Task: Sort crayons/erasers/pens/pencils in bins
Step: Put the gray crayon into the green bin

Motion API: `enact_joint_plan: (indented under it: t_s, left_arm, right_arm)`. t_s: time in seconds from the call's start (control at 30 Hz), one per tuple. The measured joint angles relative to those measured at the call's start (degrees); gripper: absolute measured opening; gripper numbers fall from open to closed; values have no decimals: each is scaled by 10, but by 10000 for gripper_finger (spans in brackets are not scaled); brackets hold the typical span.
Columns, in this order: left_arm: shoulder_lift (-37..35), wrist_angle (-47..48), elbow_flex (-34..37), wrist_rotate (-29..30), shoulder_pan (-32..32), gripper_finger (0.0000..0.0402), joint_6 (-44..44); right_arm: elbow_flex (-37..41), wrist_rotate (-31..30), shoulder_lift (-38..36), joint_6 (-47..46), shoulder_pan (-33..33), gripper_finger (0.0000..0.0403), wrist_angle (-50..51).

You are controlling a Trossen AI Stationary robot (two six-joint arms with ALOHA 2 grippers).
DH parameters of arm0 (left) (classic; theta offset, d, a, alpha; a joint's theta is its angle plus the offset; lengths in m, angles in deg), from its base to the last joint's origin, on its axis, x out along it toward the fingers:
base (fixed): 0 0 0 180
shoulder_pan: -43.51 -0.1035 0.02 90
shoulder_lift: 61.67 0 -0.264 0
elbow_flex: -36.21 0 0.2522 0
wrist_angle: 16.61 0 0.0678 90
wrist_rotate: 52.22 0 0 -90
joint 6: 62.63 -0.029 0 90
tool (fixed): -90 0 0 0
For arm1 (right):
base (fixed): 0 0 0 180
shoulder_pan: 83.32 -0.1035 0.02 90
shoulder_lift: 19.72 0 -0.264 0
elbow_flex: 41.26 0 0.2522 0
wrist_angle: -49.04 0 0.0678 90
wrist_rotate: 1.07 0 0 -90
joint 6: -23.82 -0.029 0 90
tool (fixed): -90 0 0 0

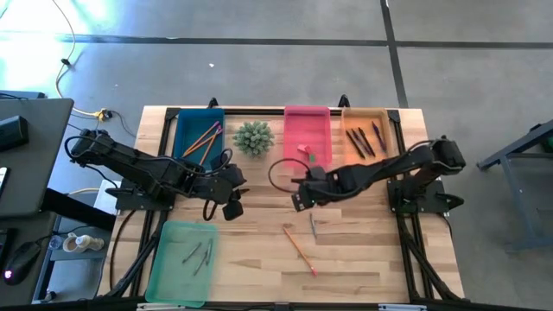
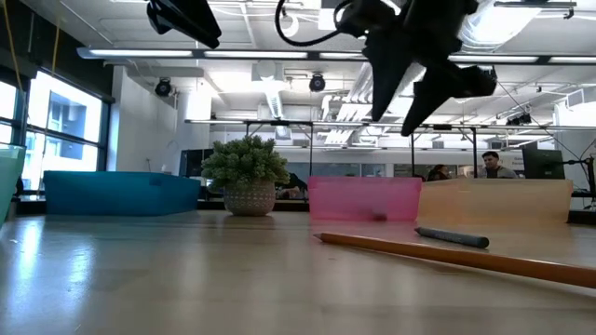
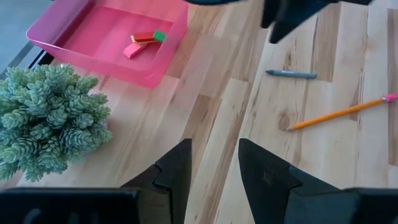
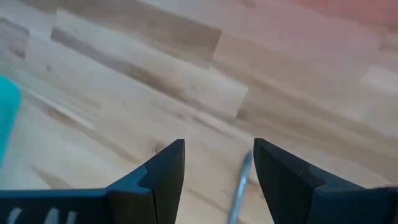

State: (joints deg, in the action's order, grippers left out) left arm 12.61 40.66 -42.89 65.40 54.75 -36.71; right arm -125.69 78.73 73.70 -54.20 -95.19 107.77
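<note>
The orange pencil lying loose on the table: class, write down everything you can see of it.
The orange pencil is a long, thin stick, wooden by the look of it, with a pink eraser end and a sharpened tip. It lies flat on the bare wooden table, slanted across the boards, in the front half towards the right side. Nothing grips or touches it. A short grey crayon lies close by, apart from it. In the low view it runs across the foreground.
</note>
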Motion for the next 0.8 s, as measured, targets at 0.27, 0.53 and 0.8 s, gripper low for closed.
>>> enact_joint_plan:
  t_s: [0.27,0.53,0.8]
  left_arm:
    - [0,0,0,0,0,119,25]
    - [0,-1,0,0,0,119,39]
    - [0,-1,0,0,0,119,41]
  right_arm:
    - [0,10,3,-27,-37,181,28]
    - [0,18,27,-64,-71,181,39]
    - [0,23,73,-90,-97,181,35]
